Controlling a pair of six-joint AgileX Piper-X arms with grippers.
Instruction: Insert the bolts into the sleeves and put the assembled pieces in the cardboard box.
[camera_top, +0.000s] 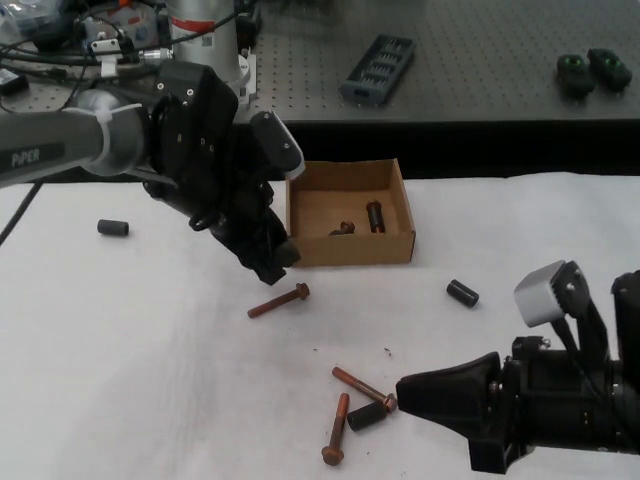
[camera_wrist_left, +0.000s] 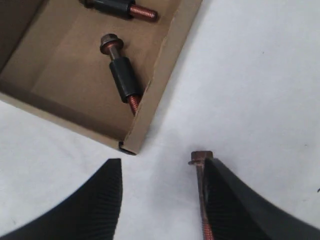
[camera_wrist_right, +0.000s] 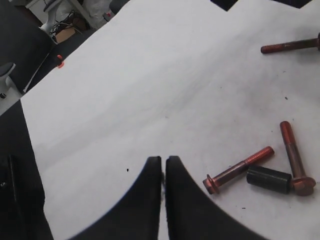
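One copper-coloured metal bolt (camera_wrist_left: 200, 180) is lying on the cloth below the spread left hand (camera_wrist_left: 162, 170); closing off-centre is likely risking it rolling free.

Probably a lab, perforated bench (camera_top: 480, 70), cables (camera_top: 45, 55)

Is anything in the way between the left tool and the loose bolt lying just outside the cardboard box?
Nothing visible. The left tool hangs open over the white cloth, and the bolt lies bare on it, below the fingers. The cardboard box corner sits off to the side, not between them.
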